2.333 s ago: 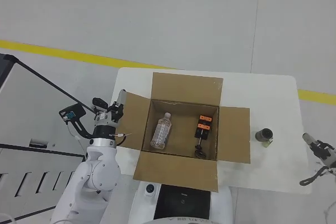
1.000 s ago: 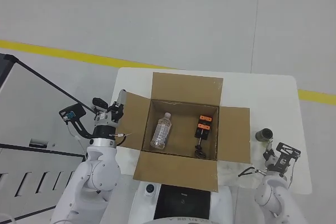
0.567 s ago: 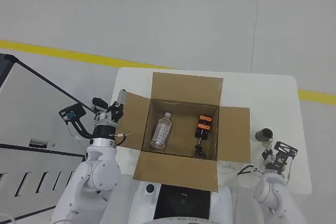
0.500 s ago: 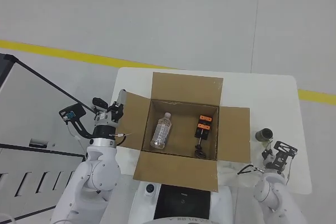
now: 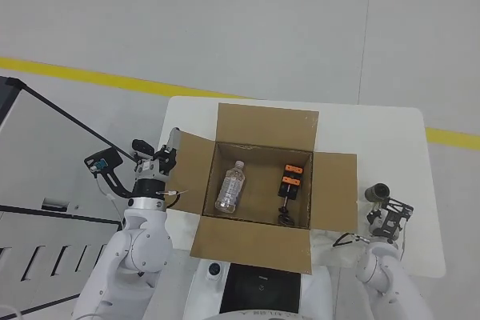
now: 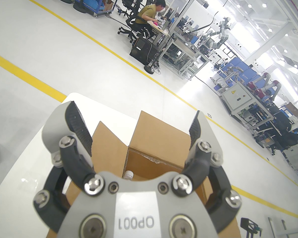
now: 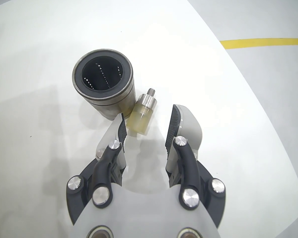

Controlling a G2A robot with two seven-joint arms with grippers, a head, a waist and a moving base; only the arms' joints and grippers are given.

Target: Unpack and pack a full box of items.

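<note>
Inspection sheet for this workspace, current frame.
surface: white table, rounded corners.
job's things: open cardboard box mid-table, holding a bottle and an orange-black clamp; metal bearing and small threaded stud touching, on the table outside the box.
clutter: nothing seen.
tools: left tool open, beside a box flap; right tool open, at the stud, not closed on it.
cables: thin cable by the right wrist.
surroundings: yellow floor line; workshop benches.

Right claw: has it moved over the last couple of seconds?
Yes. Seen from above, the right claw came in from the table's right edge toward the metal cylinder, which hasn't shifted, and now sits right beside it.
</note>
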